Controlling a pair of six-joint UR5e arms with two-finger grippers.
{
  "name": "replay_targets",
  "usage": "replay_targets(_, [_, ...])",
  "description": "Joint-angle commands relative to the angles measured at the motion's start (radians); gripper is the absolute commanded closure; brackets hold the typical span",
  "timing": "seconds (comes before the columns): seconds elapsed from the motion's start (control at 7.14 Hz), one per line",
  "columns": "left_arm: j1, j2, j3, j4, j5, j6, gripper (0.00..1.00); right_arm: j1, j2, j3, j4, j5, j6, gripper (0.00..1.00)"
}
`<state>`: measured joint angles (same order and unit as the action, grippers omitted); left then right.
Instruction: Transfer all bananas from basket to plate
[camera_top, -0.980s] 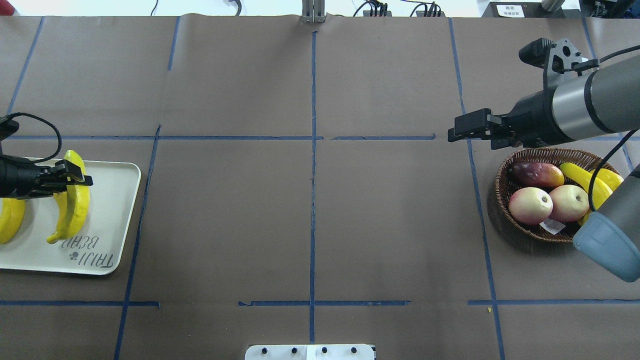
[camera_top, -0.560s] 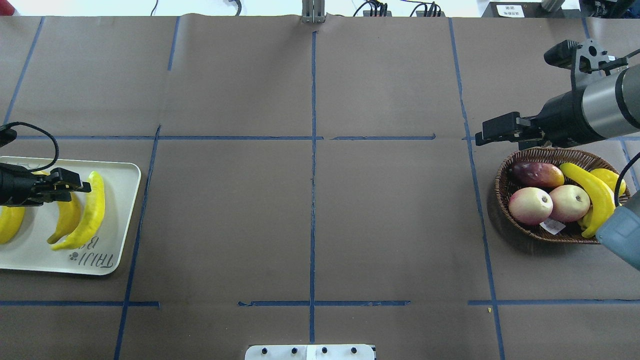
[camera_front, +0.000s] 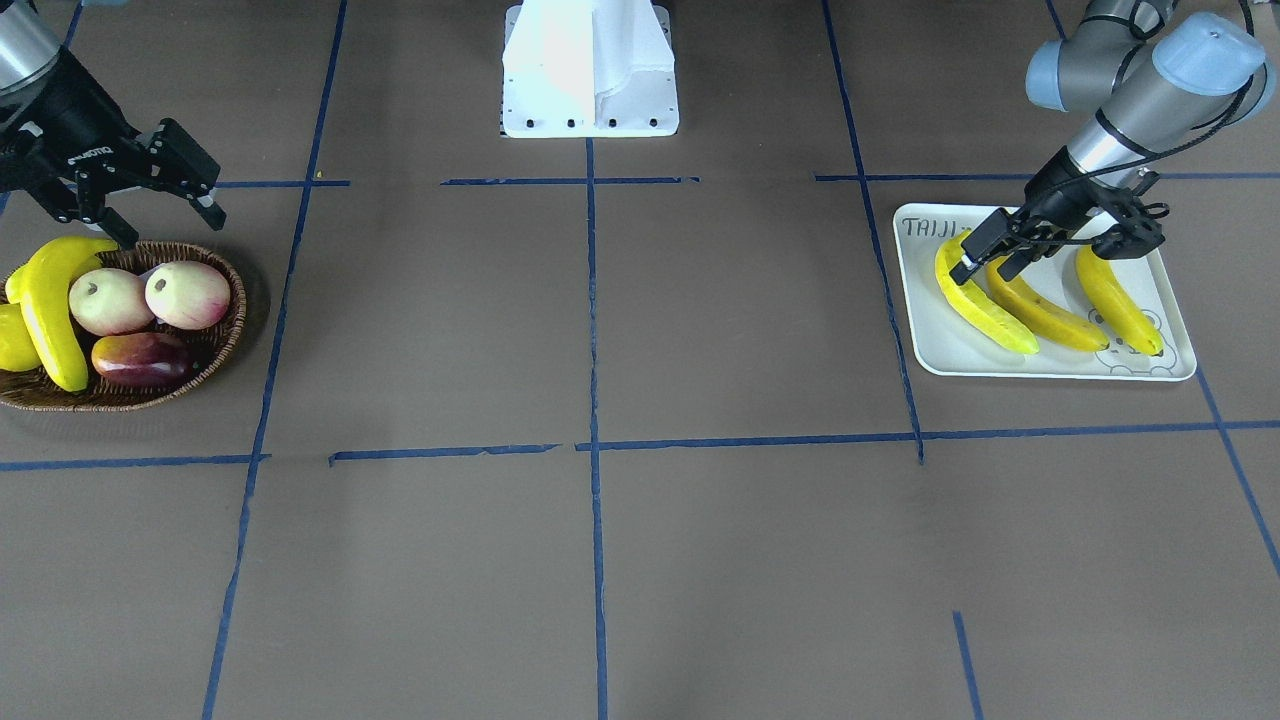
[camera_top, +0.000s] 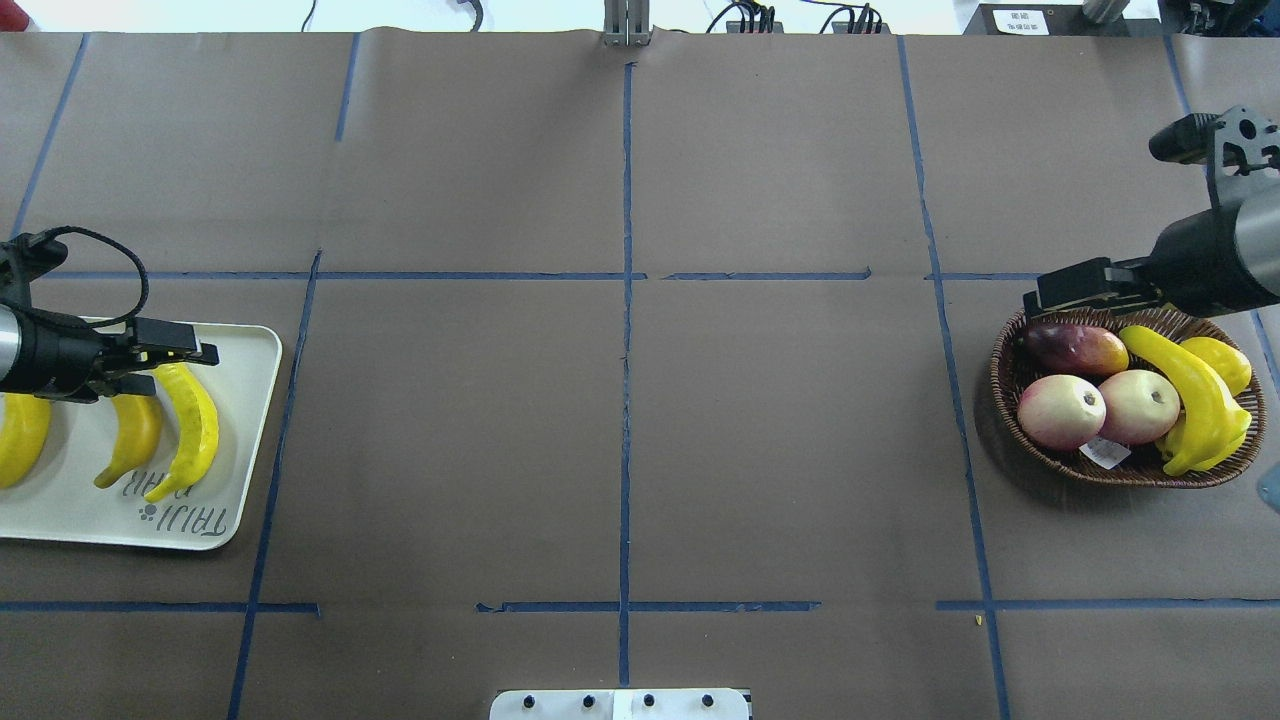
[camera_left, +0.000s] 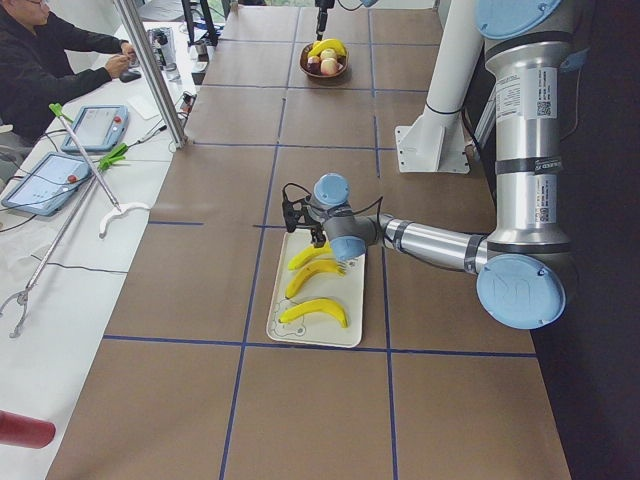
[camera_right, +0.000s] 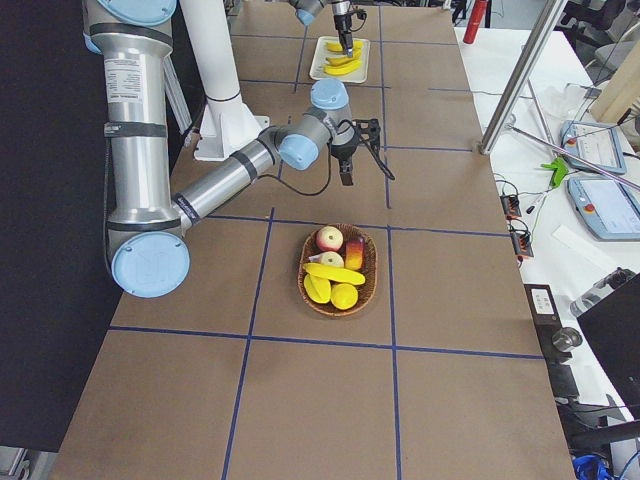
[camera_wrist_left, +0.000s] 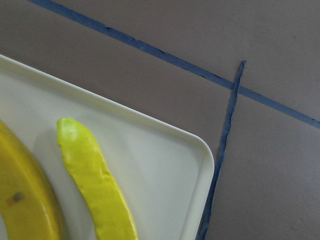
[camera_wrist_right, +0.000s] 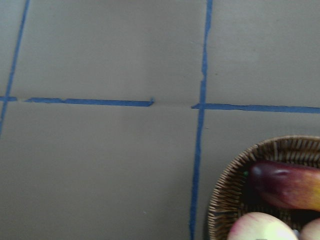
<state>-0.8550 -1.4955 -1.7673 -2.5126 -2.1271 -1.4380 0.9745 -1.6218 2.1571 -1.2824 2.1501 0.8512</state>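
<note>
Three bananas lie side by side on the white plate (camera_top: 240, 400): one (camera_top: 192, 430) nearest the table's middle, one (camera_top: 132, 442) beside it, one (camera_top: 20, 440) at the view's edge. They also show in the front view (camera_front: 975, 300). My left gripper (camera_top: 172, 362) is open and empty just above their far ends (camera_front: 990, 258). One banana (camera_top: 1190, 385) lies in the wicker basket (camera_top: 1000, 400), also in the front view (camera_front: 50, 320). My right gripper (camera_front: 165, 225) is open and empty at the basket's far rim (camera_top: 1065, 290).
The basket also holds two pink-yellow round fruits (camera_top: 1062, 412), a red-purple mango (camera_top: 1075, 347) and two stubby yellow fruits (camera_top: 1222, 360). Blue tape lines cross the brown table. The robot base (camera_front: 590, 70) stands at the table's near edge. An operator (camera_left: 50, 60) sits beyond the far side.
My left gripper has let go of the third banana, which now lies on the plate beside the second. My right gripper has drawn back to the right, to the basket's far rim.
</note>
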Motion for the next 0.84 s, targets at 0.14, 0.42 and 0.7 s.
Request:
replay_targets(0.14, [-0.009, -0.113, -0.104, 0.256, -0.042, -0.001, 0.0, 0.046, -0.281, -0.041, 0.199, 0.011, -0.135, 0.0])
replay_targets(0.42, [-0.007, -0.129, -0.103, 0.258, -0.04, -0.022, 0.0, 0.046, -0.305, -0.187, 0.314, 0.034, -0.009, 0.0])
replay_targets(0.7, [-0.004, -0.146, -0.093, 0.258, -0.039, -0.03, 0.0, 0.064, -0.293, -0.302, 0.457, 0.095, 0.075, 0.0])
